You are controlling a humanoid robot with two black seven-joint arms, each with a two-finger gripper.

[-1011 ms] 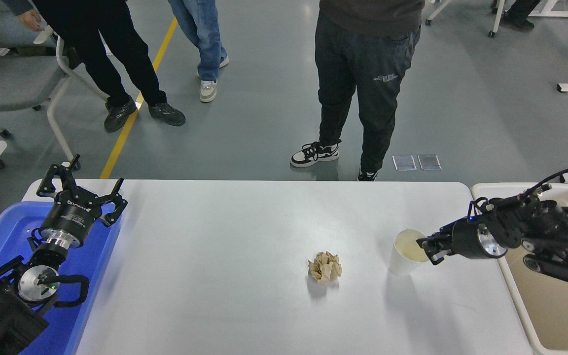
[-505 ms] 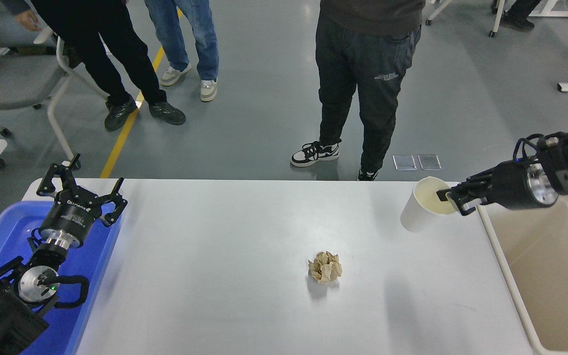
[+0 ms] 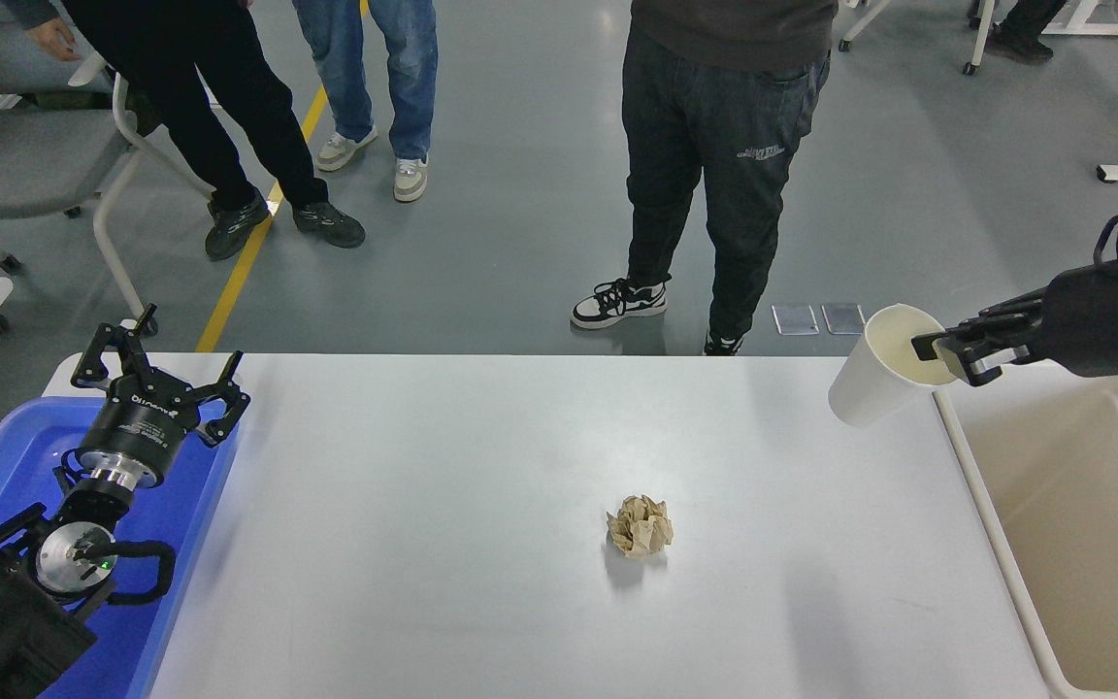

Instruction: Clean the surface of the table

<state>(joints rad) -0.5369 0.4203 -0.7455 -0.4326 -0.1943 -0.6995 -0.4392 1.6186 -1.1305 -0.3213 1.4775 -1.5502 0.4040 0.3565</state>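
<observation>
Right gripper (image 3: 947, 354): enters from right edge, raised above table's far right corner; fingers pinched on rim of white paper cup (image 3: 877, 371), one finger inside the mouth, one outside. Cup tilted, mouth up and toward the gripper, base down-left; held clear of the surface, over the table's far right corner, just beside the tub's far-side rim.

Table surface (image 3: 443, 544): white, rounded corners, fills lower middle of the head view, between the two tubs. Carries one crumpled brown paper ball (image 3: 640, 526), right of centre, well apart from cup and both grippers; small shadow beneath it.

Cream-white tub (image 3: 981, 524): against right table edge, interior beige, partly cut by frame.

Blue tub (image 3: 11, 442): against left table edge.

Left gripper (image 3: 159, 374): parked at lower left above the blue tub, fingers spread wide, holding nothing.

Floor beyond far edge: grey, yellow line (image 3: 263, 209) running diagonally. Three people standing, legs only visible; nearest in dark trousers (image 3: 705, 184) near table's far side, two more at upper left. Grey chair (image 3: 25, 155) at far left.
</observation>
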